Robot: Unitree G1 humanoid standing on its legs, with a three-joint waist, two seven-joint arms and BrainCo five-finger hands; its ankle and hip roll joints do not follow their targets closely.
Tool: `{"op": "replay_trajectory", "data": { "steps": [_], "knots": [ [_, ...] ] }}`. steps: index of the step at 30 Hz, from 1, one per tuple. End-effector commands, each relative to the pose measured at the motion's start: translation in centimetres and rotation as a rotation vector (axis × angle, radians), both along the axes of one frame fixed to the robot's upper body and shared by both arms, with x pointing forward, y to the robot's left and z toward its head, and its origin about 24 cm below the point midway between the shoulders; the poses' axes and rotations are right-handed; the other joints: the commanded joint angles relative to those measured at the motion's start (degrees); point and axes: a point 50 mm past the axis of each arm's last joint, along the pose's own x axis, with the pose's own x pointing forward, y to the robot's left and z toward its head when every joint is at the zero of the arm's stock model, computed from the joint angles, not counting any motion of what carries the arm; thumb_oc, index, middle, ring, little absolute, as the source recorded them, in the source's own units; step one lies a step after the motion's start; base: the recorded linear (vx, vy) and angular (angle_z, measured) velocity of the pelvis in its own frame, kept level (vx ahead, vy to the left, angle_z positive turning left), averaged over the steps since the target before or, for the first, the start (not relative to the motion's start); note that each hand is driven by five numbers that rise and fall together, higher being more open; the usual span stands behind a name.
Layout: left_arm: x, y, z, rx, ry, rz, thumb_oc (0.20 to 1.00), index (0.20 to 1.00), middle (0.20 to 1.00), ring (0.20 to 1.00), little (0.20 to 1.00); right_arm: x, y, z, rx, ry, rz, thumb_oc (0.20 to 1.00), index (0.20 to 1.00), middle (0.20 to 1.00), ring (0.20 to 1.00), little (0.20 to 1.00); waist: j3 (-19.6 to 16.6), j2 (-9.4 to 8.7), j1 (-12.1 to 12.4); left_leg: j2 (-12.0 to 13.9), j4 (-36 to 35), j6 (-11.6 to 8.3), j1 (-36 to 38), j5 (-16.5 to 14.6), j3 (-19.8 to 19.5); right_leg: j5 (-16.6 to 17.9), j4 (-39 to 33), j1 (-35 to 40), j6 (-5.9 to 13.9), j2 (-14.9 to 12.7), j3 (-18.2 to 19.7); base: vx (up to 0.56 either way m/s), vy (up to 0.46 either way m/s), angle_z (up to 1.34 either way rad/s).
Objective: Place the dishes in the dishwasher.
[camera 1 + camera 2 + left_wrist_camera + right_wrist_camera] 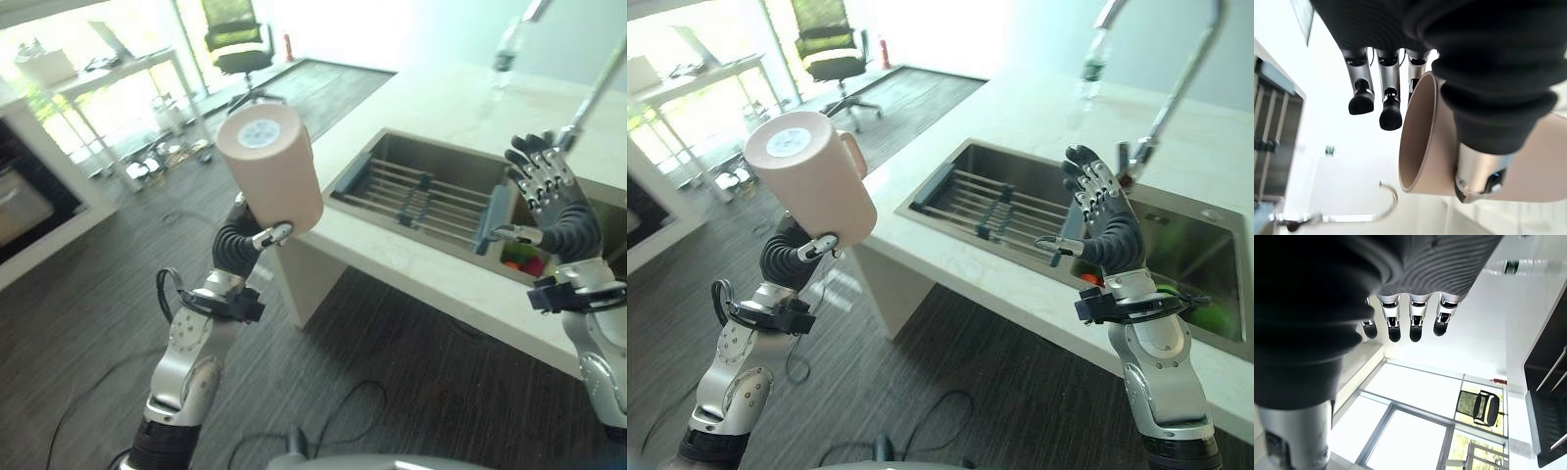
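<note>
A pale pink mug (269, 166) with a handle (854, 152) is held up in the air, tilted, its base facing me. My left hand (240, 240) grips it at the rim end, thumb (1484, 166) pressed on its outer wall (1420, 142) and fingers (1386, 98) by the mouth. My right hand (1097, 211) is raised over the counter's front edge by the sink, fingers (1415, 323) straight and spread, holding nothing.
A steel sink (392, 157) set in the pale counter (431, 269) holds a slatted rack (421, 191). Green and red items (524, 259) lie in its right basin. A tall faucet (1176, 78) and a bottle (505, 54) stand behind. An office chair (240, 44) stands far off.
</note>
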Motion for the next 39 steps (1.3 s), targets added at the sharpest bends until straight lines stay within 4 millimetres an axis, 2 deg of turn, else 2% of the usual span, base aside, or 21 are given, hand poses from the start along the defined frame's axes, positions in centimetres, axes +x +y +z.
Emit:
{"op": "replay_trajectory", "data": {
  "steps": [1,2,3,5,6,8,10,11,12,16,17,18,20,22,24,26,30,39],
  "knots": [
    [0.5,1.3,4.1,-0.028,-0.223,-0.033,0.200,0.200,0.200,0.200,0.200,-0.6,-0.7,3.3,0.005,-0.183,-0.037,1.000,1.000,1.000,1.000,1.000,0.18,-2.77,-1.54,1.00,0.46,-2.61,4.24,-2.37,8.81,-3.91,-0.02,0.56,6.43,-5.09,-5.95,-0.33,-0.027,1.15],
    [0.5,1.2,4.2,-0.041,-0.239,-0.050,0.200,0.200,0.200,0.200,0.200,-0.6,-1.0,3.3,0.009,-0.191,-0.053,1.000,1.000,1.000,1.000,1.000,0.15,-2.94,-2.50,1.74,1.84,-2.53,4.46,-2.45,14.42,-3.49,-0.02,0.34,6.55,-5.94,-8.97,-0.41,0.037,1.54],
    [0.6,1.4,4.3,-0.062,-0.262,-0.046,0.200,0.200,0.200,0.200,0.200,-0.5,-1.2,3.3,0.013,-0.201,-0.058,1.000,1.000,1.000,1.000,1.000,0.32,-3.51,-3.44,0.83,6.20,-1.53,4.94,-5.13,17.94,-2.95,-0.02,0.38,6.53,-7.06,-11.29,-0.40,0.102,2.01],
    [0.3,2.2,5.0,-0.108,-0.300,-0.015,0.200,0.200,0.200,0.200,0.200,-0.6,-1.6,3.4,-0.003,-0.208,-0.067,1.000,1.000,1.000,1.000,1.000,0.14,-3.99,-4.51,-1.02,14.09,-0.21,5.44,-8.70,20.47,-1.76,-0.02,-0.40,6.36,-8.24,-13.14,-0.34,0.167,2.11],
    [0.3,2.2,5.1,-0.113,-0.303,-0.014,0.200,0.200,0.200,0.200,0.200,-0.6,-1.6,3.5,-0.005,-0.210,-0.069,1.000,1.000,1.000,1.000,1.000,0.02,-3.97,-4.67,-0.98,14.31,-0.20,5.88,-8.88,21.06,-1.61,-0.02,-0.52,6.39,-8.41,-13.56,-0.14,0.192,1.65],
    [0.4,2.1,5.3,-0.118,-0.313,-0.026,0.200,0.200,0.200,0.200,0.200,-0.7,-2.0,3.6,-0.005,-0.217,-0.094,1.000,1.000,1.000,1.000,1.000,-0.50,-3.33,-5.33,-0.63,13.04,-1.05,8.58,-10.09,21.37,-2.25,-0.02,-0.03,6.90,-8.63,-14.86,-0.06,0.267,1.15],
    [0.6,1.8,5.5,-0.124,-0.320,-0.034,0.200,0.200,0.200,0.200,0.200,-0.6,-2.2,3.9,-0.003,-0.221,-0.108,1.000,1.000,1.000,1.000,1.000,-1.23,-2.89,-5.72,-1.47,8.00,-0.44,11.66,-11.13,21.87,-1.61,-0.02,-0.37,7.45,-9.12,-16.31,-0.08,0.421,1.34],
    [0.7,1.6,5.6,-0.126,-0.316,-0.033,0.200,0.200,0.200,0.200,0.200,-0.5,-2.0,3.8,-0.003,-0.214,-0.107,1.000,1.000,1.000,1.000,1.000,-1.77,-2.35,-5.86,-2.61,2.71,0.18,14.01,-10.85,21.75,-0.79,-0.02,-0.65,8.39,-9.56,-16.94,-0.03,0.427,1.42],
    [0.8,1.4,5.6,-0.124,-0.315,-0.035,0.200,0.200,0.200,0.200,0.200,-0.4,-1.9,3.7,-0.002,-0.211,-0.109,1.000,1.000,1.000,1.000,1.000,-1.86,-2.09,-5.78,-3.40,0.64,0.41,14.77,-10.50,21.17,-0.34,-0.02,-0.88,8.97,-9.82,-17.25,-0.02,0.462,0.67],
    [0.7,1.3,5.8,-0.097,-0.310,-0.029,0.200,0.200,0.200,0.200,0.200,-0.6,-1.4,2.8,0.006,-0.193,-0.102,1.000,1.000,1.000,1.000,1.000,-2.05,-1.90,-4.36,-5.19,-0.09,1.24,14.34,-12.10,17.51,1.85,0.58,-2.17,11.47,-11.96,-19.65,0.01,0.306,0.50],
    [0.5,1.5,5.8,-0.090,-0.301,-0.029,0.200,0.200,0.200,0.200,0.200,-0.7,-1.2,2.4,0.019,-0.178,-0.102,1.000,1.000,1.000,1.000,1.000,-1.64,-1.98,-3.69,-5.95,-0.09,1.92,14.08,-12.41,15.80,2.36,3.09,-3.13,11.88,-13.08,-20.26,-0.02,0.358,0.74],
    [0.5,1.5,5.7,-0.087,-0.293,-0.029,0.200,0.200,0.200,0.200,0.200,-0.7,-1.0,2.1,0.022,-0.169,-0.099,1.000,1.000,1.000,1.000,1.000,-1.21,-2.09,-3.28,-6.23,-0.09,2.43,13.61,-11.51,16.32,3.18,5.52,-3.99,11.35,-14.01,-21.72,-0.03,0.273,0.66],
    [0.4,1.5,5.6,-0.076,-0.285,-0.026,0.200,0.200,0.200,0.200,0.200,-0.8,-0.7,1.8,0.021,-0.156,-0.079,1.000,1.000,1.000,1.000,1.000,-0.79,-1.95,-2.64,-6.28,-0.09,2.99,13.21,-11.23,15.51,2.95,10.73,-4.93,11.06,-15.51,-22.15,0.00,0.194,0.43],
    [0.4,1.4,5.3,-0.069,-0.280,-0.029,0.200,0.200,0.200,0.200,0.200,-1.1,-0.6,1.5,0.015,-0.149,-0.083,1.000,1.000,1.000,1.000,1.000,-0.09,-2.03,-3.10,-6.42,-0.09,3.49,12.63,-10.92,13.00,2.53,15.52,-6.69,10.90,-15.45,-19.14,0.04,0.106,0.34],
    [0.7,1.5,5.2,-0.076,-0.274,-0.051,0.200,0.200,0.200,0.200,0.200,-1.4,-1.3,1.3,0.017,-0.148,-0.108,1.000,1.000,1.000,1.000,1.000,0.45,-2.53,-5.05,-6.58,-0.09,3.52,12.22,-10.17,9.68,0.17,11.97,-6.18,10.51,-11.53,-12.15,0.07,-0.076,0.57],
    [0.9,1.4,5.1,-0.070,-0.274,-0.053,0.200,0.200,0.200,0.200,0.200,-1.6,-1.7,1.5,0.036,-0.158,-0.101,1.000,1.000,1.000,1.000,1.000,0.40,-3.02,-6.07,-6.66,-0.09,3.43,12.19,-10.24,8.55,0.32,6.33,-4.16,10.51,-10.63,-8.10,0.05,-0.116,1.03],
    [0.6,1.4,5.0,-0.079,-0.265,-0.032,0.200,0.200,0.200,0.200,0.200,-1.5,-1.6,1.6,0.028,-0.152,-0.074,1.000,1.000,1.000,1.000,1.000,-0.37,-3.20,-5.66,-6.31,-0.09,3.11,12.90,-10.47,9.23,0.81,0.21,-0.42,10.07,-9.52,-6.67,0.04,-0.167,0.37],
    [0.3,2.0,5.0,-0.096,-0.264,0.003,0.200,0.200,0.200,0.200,0.200,-1.1,-1.0,1.5,0.031,-0.130,-0.058,1.000,1.000,1.000,1.000,1.000,-0.78,-2.48,-5.01,-5.31,-0.09,2.48,14.08,-10.55,10.22,0.14,-0.02,0.32,9.39,-8.64,-6.50,0.01,-0.114,-0.06]
  ]
}}
